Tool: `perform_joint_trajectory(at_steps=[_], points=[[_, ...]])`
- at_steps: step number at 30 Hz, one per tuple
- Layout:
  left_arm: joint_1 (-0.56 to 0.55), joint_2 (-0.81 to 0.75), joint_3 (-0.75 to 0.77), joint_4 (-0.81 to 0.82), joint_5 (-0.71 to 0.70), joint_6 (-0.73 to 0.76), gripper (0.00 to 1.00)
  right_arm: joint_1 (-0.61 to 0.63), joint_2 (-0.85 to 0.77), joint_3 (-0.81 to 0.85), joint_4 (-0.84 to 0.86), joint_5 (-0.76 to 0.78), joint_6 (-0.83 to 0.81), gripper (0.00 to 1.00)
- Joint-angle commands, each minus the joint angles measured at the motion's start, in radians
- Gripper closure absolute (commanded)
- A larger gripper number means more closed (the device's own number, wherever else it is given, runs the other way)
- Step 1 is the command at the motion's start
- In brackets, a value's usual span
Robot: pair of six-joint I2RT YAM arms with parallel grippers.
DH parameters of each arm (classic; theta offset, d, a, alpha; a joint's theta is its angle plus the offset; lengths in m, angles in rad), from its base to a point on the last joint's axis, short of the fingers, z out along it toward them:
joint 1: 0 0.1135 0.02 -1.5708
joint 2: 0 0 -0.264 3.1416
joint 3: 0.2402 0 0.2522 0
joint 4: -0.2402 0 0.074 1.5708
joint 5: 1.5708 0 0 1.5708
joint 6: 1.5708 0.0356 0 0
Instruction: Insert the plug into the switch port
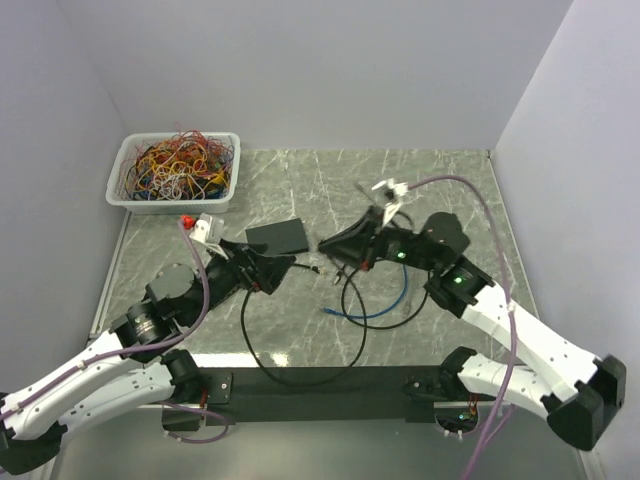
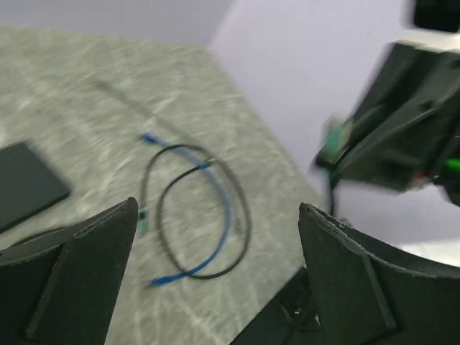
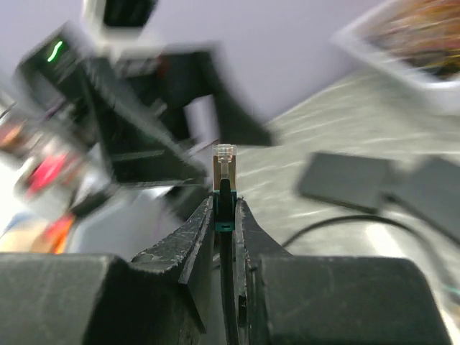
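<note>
Plug (image 3: 225, 162) sits pinched between right gripper (image 3: 225, 206) fingers, tip protruding; left gripper (image 2: 217, 215) spread wide.

Bin (image 1: 172, 196) back left; switch (image 1: 279, 236) nearer, to its right

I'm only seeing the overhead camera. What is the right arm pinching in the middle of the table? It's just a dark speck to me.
Observer: The right wrist camera shows the right jaws shut on a black cable, just below a clear plug that sticks out past the tips.
Visitor: And the left arm, holding anything?
Observer: No. Its wrist camera shows the left jaws wide apart with nothing between them.
Visitor: Is the plug in the box yet?
Observer: No. From the right wrist its tip is bare in the air, and the black box lies flat off to one side.
</note>
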State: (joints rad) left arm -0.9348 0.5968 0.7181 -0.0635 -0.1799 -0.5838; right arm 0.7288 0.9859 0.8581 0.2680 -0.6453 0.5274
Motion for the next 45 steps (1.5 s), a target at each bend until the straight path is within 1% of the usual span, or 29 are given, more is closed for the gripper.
perform_joint_trajectory(at_steps=[1, 2, 4, 5, 7, 9, 12, 14, 16, 17, 19, 20, 23, 24, 26, 27, 28, 29, 31, 32, 33, 35, 36, 38, 39, 40, 42, 43, 45], points=[[0.001, -0.028, -0.019, -0.169, -0.229, -0.095, 0.01, -0.126, -0.091, -0.021, -0.056, 0.153, 0.002, 1.00], [0.001, -0.032, -0.023, -0.191, -0.293, -0.114, 0.01, -0.194, -0.099, -0.019, -0.084, 0.173, 0.002, 1.00], [0.002, -0.035, -0.025, -0.269, -0.354, -0.169, 0.01, -0.241, -0.104, 0.024, -0.139, 0.219, -0.029, 1.00], [0.002, -0.034, -0.025, -0.294, -0.387, -0.188, 0.01, -0.284, -0.101, 0.048, -0.200, 0.278, -0.039, 1.00], [0.002, -0.020, -0.020, -0.370, -0.455, -0.249, 0.01, -0.333, -0.063, 0.142, -0.277, 0.311, -0.064, 1.00], [0.002, -0.005, -0.016, -0.404, -0.474, -0.280, 0.01, -0.386, -0.030, 0.261, -0.329, 0.364, -0.079, 1.00], [0.002, 0.032, -0.054, -0.392, -0.443, -0.326, 0.01, -0.404, 0.006, 0.398, -0.383, 0.464, -0.108, 1.00], [0.002, 0.049, -0.087, -0.314, -0.385, -0.337, 0.02, -0.407, 0.022, 0.455, -0.386, 0.486, -0.121, 1.00], [0.002, 0.086, -0.138, -0.239, -0.319, -0.341, 0.04, -0.413, 0.051, 0.565, -0.406, 0.498, -0.132, 1.00], [0.002, 0.101, -0.149, -0.173, -0.302, -0.343, 0.04, -0.411, 0.065, 0.661, -0.420, 0.500, -0.142, 1.00], [0.002, 0.161, -0.167, -0.116, -0.273, -0.344, 0.04, -0.411, 0.109, 0.767, -0.460, 0.515, -0.176, 1.00], [0.002, 0.185, -0.169, -0.054, -0.239, -0.338, 0.05, -0.411, 0.120, 0.857, -0.486, 0.516, -0.187, 1.00], [0.004, 0.294, -0.160, 0.034, -0.167, -0.330, 0.06, -0.410, 0.135, 0.990, -0.478, 0.530, -0.216, 1.00], [0.002, 0.360, -0.154, 0.106, -0.146, -0.333, 0.07, -0.411, 0.140, 1.027, -0.477, 0.541, -0.222, 1.00], [-0.001, 0.434, -0.146, 0.169, -0.072, -0.350, 0.09, -0.411, 0.166, 1.144, -0.498, 0.567, -0.228, 1.00], [-0.001, 0.510, -0.137, 0.254, -0.047, -0.373, 0.09, -0.411, 0.178, 1.186, -0.509, 0.569, -0.239, 1.00], [-0.004, 0.547, -0.129, 0.289, -0.021, -0.387, 0.10, -0.411, 0.207, 1.228, -0.538, 0.581, -0.247, 1.00], [-0.021, 0.585, -0.117, 0.324, -0.004, -0.401, 0.12, -0.411, 0.223, 1.306, -0.552, 0.593, -0.263, 1.00], [-0.050, 0.696, -0.053, 0.394, 0.020, -0.415, 0.12, -0.411, 0.249, 1.361, -0.569, 0.634, -0.283, 1.00], [-0.093, 0.733, -0.017, 0.401, 0.022, -0.412, 0.13, -0.411, 0.253, 1.396, -0.570, 0.644, -0.297, 1.00], [-0.114, 0.806, 0.068, 0.396, 0.023, -0.393, 0.13, -0.411, 0.255, 1.410, -0.566, 0.644, -0.305, 1.00], [-0.165, 0.872, 0.151, 0.384, 0.043, -0.380, 0.12, -0.411, 0.261, 1.447, -0.556, 0.673, -0.314, 1.00], [-0.173, 0.920, 0.197, 0.405, 0.100, -0.379, 0.12, -0.411, 0.266, 1.460, -0.555, 0.673, -0.316, 1.00], [-0.179, 0.945, 0.218, 0.458, 0.137, -0.390, 0.13, -0.411, 0.272, 1.474, -0.561, 0.653, -0.313, 1.00], [-0.177, 0.939, 0.221, 0.459, 0.143, -0.392, 0.13, -0.411, 0.273, 1.467, -0.567, 0.648, -0.307, 1.00], [-0.179, 0.927, 0.219, 0.423, 0.108, -0.383, 0.12, -0.411, 0.273, 1.454, -0.581, 0.607, -0.303, 1.00], [-0.174, 0.862, 0.219, 0.348, 0.035, -0.343, 0.11, -0.411, 0.245, 1.338, -0.581, 0.567, -0.293, 1.00], [-0.159, 0.841, 0.222, 0.294, -0.034, -0.332, 0.11, -0.411, 0.226, 1.200, -0.557, 0.538, -0.288, 1.00], [-0.131, 0.773, 0.228, 0.126, -0.097, -0.315, 0.10, -0.410, 0.177, 1.051, -0.526, 0.510, -0.273, 1.00]])
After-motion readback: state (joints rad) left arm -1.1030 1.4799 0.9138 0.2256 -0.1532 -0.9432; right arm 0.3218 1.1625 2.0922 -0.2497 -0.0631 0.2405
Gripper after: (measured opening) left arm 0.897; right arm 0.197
